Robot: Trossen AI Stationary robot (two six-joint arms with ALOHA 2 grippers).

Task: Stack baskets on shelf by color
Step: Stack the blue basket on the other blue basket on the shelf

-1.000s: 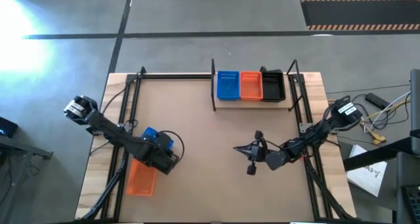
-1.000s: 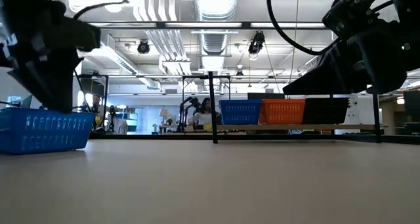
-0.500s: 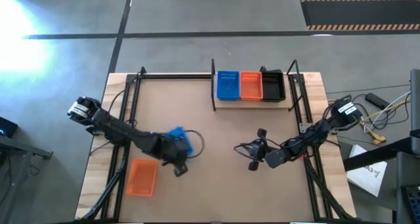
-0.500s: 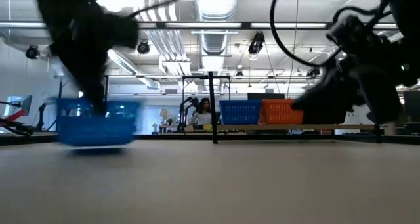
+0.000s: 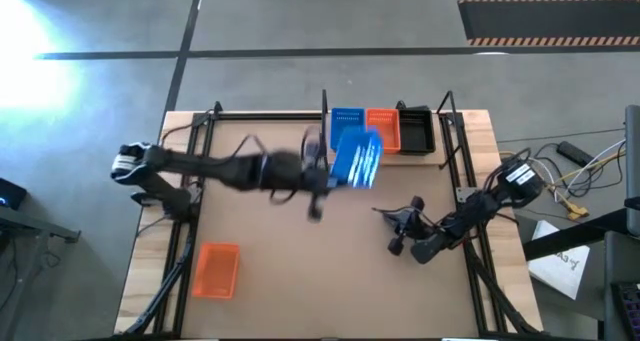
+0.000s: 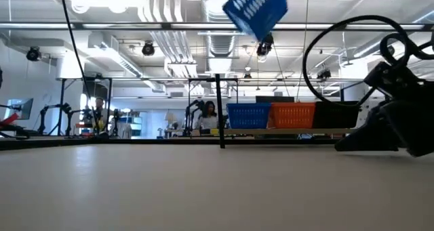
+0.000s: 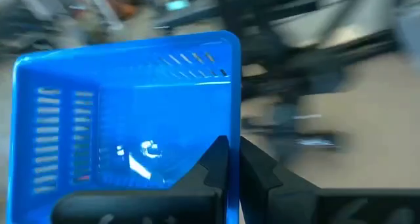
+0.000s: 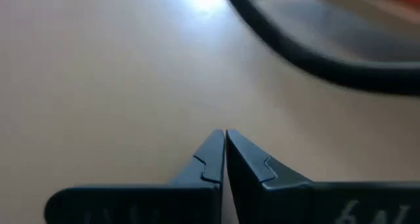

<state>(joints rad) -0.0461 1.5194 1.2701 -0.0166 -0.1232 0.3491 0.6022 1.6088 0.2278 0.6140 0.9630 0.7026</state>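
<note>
My left gripper [image 5: 333,175] is shut on a blue basket [image 5: 358,159], which hangs tilted high above the table [image 6: 256,7], just in front of the shelf. The shelf [image 5: 390,157] stands at the table's far right and holds a blue basket [image 5: 346,119], an orange basket [image 5: 382,129] and a black basket [image 5: 417,131] side by side. Another orange basket [image 5: 215,269] rests on its base on the table at the near left. My right gripper [image 5: 392,221] is shut and low over the table at the right, touching nothing. My left gripper pinches one side wall of the blue basket [image 7: 231,112] at its rim, one finger [image 7: 213,161] inside the basket and the other outside. The fingers come at it from the table's left. The basket is lifted clear of the table and tilted.
Black frame rails [image 5: 200,141] run along the table's left and right sides. My right arm [image 5: 470,213] reaches in from the right edge, below the shelf. Bare tabletop [image 5: 300,251] lies across the middle and near side.
My left gripper has swung from the near left of the table up and toward the far right, carrying the blue basket off the table to a high, tilted position in front of the shelf. My right gripper has drawn back a little toward the right edge.
</note>
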